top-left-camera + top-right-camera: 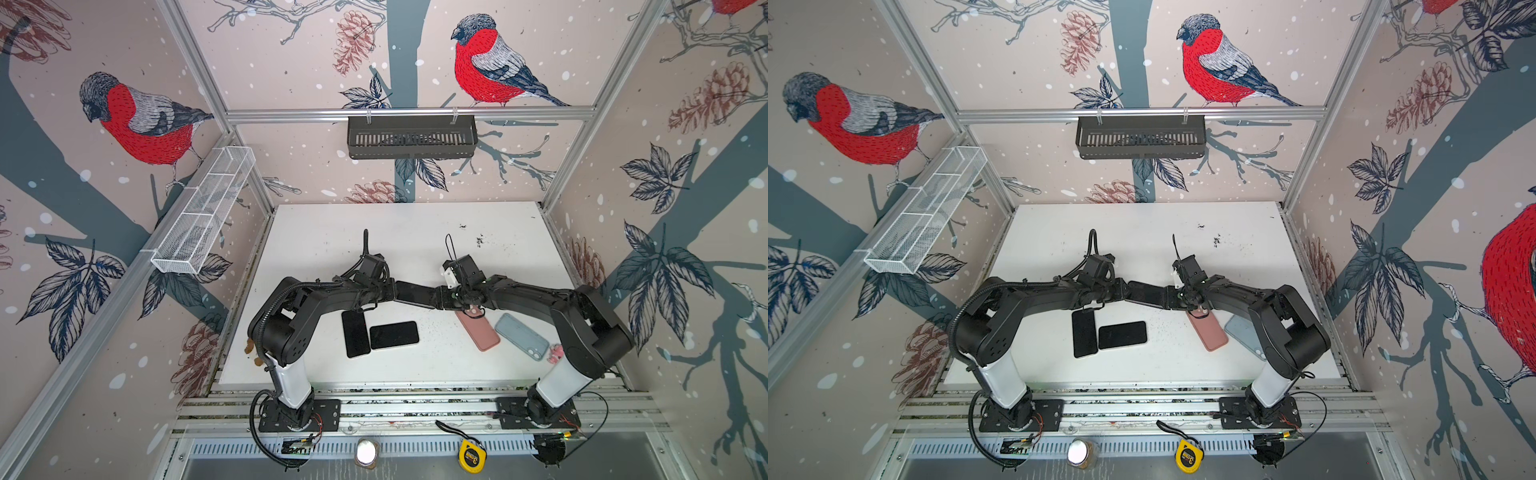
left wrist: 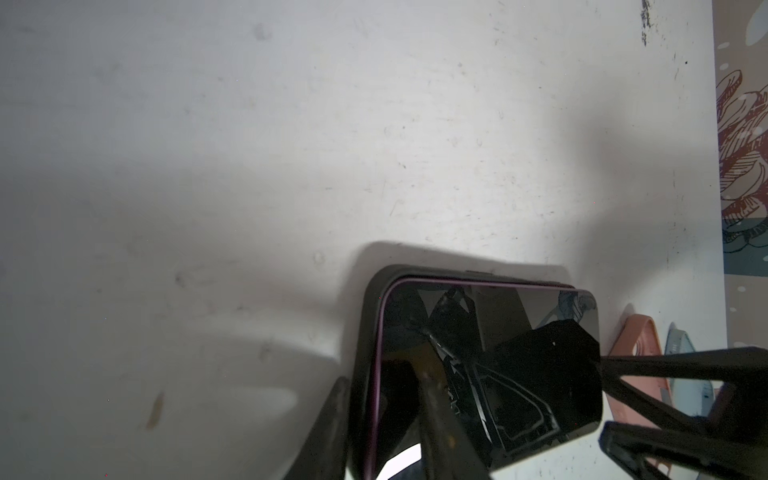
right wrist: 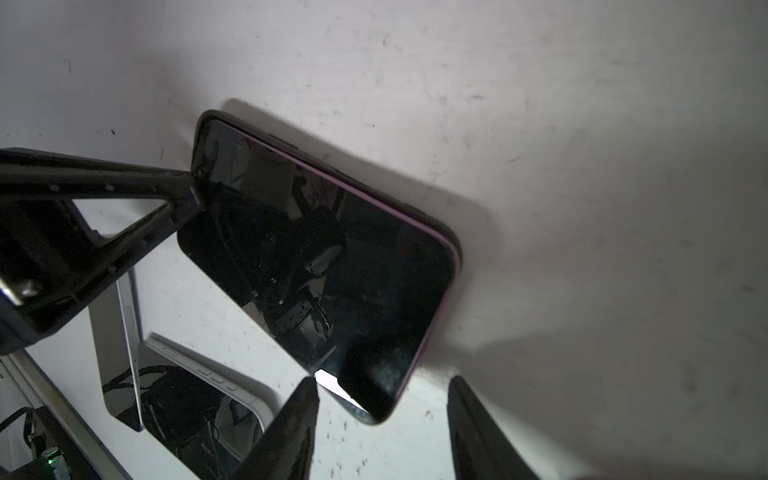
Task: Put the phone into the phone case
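A black phone [image 1: 415, 293] with a purple rim sits partly in a black phone case [image 2: 368, 316] and lies on the table between both arms. In the left wrist view the phone's screen [image 2: 519, 332] fills the lower part. My left gripper [image 2: 382, 395] is part open at one end of it, one finger on the case's outside and the other on the screen. My right gripper [image 3: 382, 386] stands open astride the opposite corner, fingers [image 3: 291, 428] apart from it. At that corner the phone [image 3: 353, 270] is lifted out of the case, leaving a gap.
Two more dark phones [image 1: 356, 332] [image 1: 394, 334] lie side by side in front of the left arm. A pink case [image 1: 478, 330] and a blue-grey case [image 1: 521, 336] lie under the right arm. The white table [image 1: 415, 224] ends at patterned walls.
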### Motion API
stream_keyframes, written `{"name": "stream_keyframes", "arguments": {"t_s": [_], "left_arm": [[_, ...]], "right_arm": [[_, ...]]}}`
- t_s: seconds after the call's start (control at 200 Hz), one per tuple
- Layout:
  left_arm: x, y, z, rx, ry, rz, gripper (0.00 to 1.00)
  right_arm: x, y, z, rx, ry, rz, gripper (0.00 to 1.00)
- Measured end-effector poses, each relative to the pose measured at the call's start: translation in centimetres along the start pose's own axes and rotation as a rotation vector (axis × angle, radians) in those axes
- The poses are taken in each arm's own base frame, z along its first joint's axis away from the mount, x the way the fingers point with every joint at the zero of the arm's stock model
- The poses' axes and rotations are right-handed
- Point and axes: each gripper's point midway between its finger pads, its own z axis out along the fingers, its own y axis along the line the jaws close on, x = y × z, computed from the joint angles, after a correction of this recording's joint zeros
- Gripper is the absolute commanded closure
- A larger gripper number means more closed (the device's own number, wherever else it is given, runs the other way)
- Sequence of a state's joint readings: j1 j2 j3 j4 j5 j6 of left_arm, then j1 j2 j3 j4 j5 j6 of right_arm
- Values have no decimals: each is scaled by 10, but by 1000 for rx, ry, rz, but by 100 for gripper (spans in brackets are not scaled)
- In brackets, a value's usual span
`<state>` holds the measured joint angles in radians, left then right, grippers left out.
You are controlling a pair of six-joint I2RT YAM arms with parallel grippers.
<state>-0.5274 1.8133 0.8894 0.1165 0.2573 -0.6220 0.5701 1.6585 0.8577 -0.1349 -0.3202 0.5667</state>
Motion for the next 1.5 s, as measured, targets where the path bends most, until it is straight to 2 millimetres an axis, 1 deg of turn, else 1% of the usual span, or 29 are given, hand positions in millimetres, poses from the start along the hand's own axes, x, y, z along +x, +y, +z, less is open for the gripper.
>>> {"name": "stream_keyframes", "arguments": {"t_s": [0.195, 0.275, 0.325, 0.345, 0.395, 0.425, 0.47, 0.505, 0.565, 0.645, 0.771, 0.846, 0.946, 1.046, 1.121, 1.211, 1.341, 1.396, 1.471, 1.501], "left_arm": [[-9, 0, 4, -11, -27, 4, 85], [-11, 1, 4, -13, -35, 6, 86], [-12, 0, 4, -11, -38, 7, 85], [-11, 0, 4, -10, -37, 7, 84], [-11, 0, 4, -9, -39, 8, 75], [-9, 0, 3, -5, -35, 8, 66], [-4, 0, 1, 4, -25, 7, 57], [-1, -1, -4, 13, -20, 16, 53], [6, 0, -13, 15, -21, 16, 50], [20, 6, -27, 8, -12, 13, 52], [35, 13, -45, 2, -14, 2, 64], [41, 15, -48, 4, -10, -5, 66], [48, 19, -44, -2, 17, -23, 66], [45, 14, -38, 16, 29, -30, 65], [40, 10, -32, 29, 32, -29, 63], [31, 4, -24, 47, 29, -25, 63], [24, 0, -16, 49, 31, -25, 64], [21, -1, -14, 47, 31, -24, 65], [20, -2, -12, 44, 31, -23, 72], [21, -1, -12, 43, 32, -23, 73]], "right_arm": [[3, 3, 3, -23, 5, 8, 55], [3, 3, 4, -27, 4, 9, 59], [3, 4, 5, -27, 5, 16, 59], [3, 4, 5, -27, 5, 24, 59], [3, 4, 5, -27, 6, 23, 55], [4, 4, 5, -27, 6, 23, 51], [4, 5, 5, -28, 7, 21, 46], [4, 5, 5, -29, 5, 20, 44], [3, 6, 3, -29, -1, 17, 42], [-2, 8, -3, -29, -23, 11, 39], [-7, 9, -11, -21, -48, 6, 36], [-8, 7, -14, -8, -56, 5, 36], [-8, 6, -17, -1, -64, 4, 36], [-7, 4, -18, 2, -65, 2, 36], [-6, 3, -19, 4, -66, -4, 36], [-3, 2, -19, 6, -61, -2, 36], [0, -1, -18, 10, -54, 1, 36], [1, -1, -17, 11, -53, 1, 36], [3, -3, -17, 13, -49, 2, 36], [3, -3, -17, 13, -49, 3, 36]]}}
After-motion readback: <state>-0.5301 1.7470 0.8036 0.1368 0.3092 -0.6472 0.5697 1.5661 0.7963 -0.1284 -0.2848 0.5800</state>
